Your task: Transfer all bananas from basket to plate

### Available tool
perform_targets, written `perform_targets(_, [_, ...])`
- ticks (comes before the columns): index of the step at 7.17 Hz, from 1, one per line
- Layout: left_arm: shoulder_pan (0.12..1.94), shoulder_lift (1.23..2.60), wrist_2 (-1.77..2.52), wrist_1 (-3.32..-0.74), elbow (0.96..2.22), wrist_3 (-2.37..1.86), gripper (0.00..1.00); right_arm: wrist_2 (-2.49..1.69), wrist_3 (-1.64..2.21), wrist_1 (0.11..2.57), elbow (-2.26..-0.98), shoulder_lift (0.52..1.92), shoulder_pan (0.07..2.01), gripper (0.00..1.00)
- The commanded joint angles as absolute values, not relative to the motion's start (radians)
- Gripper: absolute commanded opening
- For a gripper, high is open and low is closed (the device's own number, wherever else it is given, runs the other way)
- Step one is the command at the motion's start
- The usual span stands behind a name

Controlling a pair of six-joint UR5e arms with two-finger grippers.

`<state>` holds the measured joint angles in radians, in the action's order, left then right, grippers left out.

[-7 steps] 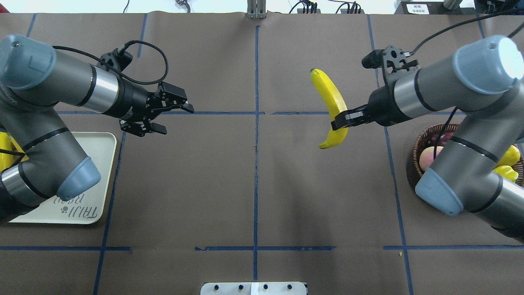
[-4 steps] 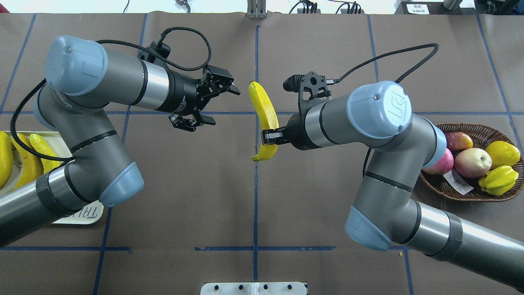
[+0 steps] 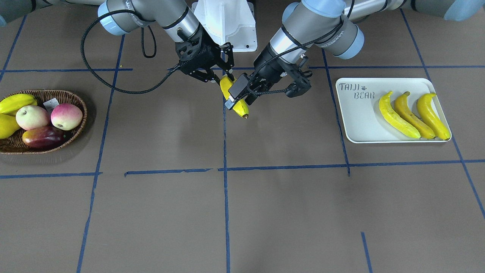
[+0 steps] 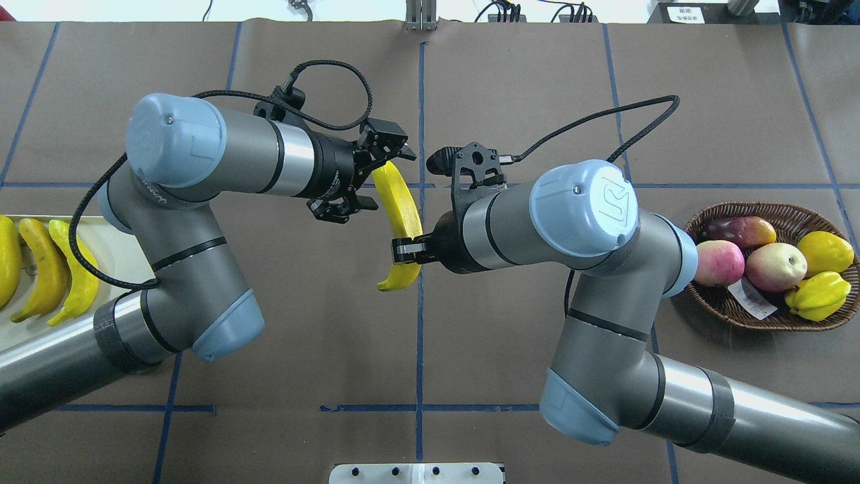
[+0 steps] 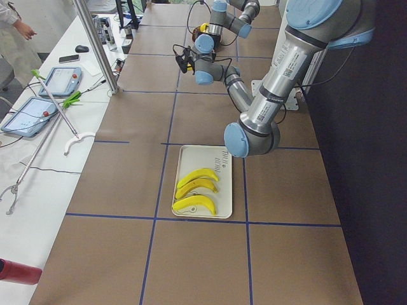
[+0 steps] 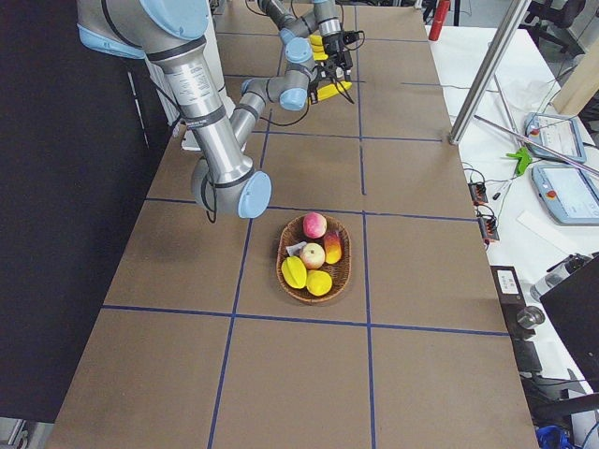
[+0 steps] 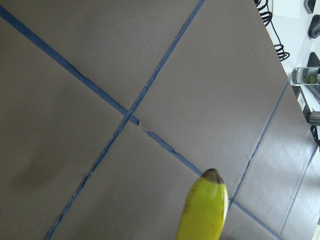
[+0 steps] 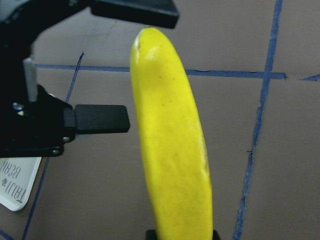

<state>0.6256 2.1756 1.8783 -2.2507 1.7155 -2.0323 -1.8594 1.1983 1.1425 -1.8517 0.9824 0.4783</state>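
Pinches one banana near its 6 o'clock end in the right gripper, aloft over the middle of the table. Straddles its 12 o'clock end with the left gripper, jaws spread. From the right wrist, shows a clear gap between one black finger and the peel, harder to judge overhead. From the front, takes in three more bananas side by side on the plate at 3 o'clock and the basket at 9 o'clock holding other fruit; overhead, cuts the plate off at the 9 o'clock edge.
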Motion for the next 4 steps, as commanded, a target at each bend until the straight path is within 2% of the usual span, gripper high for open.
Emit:
perform_targets(1, [0.606,2.177,1.876,-2.252,1.71,-2.034,0.55,-1.864,1.203,1.143,-1.856,0.977,0.474,0.13])
perform_targets(2, [0.606,2.175,1.876,-2.253,1.712,-2.034,0.16,-1.867,1.201,1.143,-1.858,0.977,0.476,0.28])
perform_targets(3, [0.607,2.171,1.875,-2.252,1.715,-2.034,0.0,-1.868,1.203,1.141,-1.861,0.977,0.476,0.76])
perform_targets(4, [0.609,2.166,1.875,-2.25,1.717,-2.034,0.0,-1.884,1.204,1.152,-1.871,0.979,0.48,0.99])
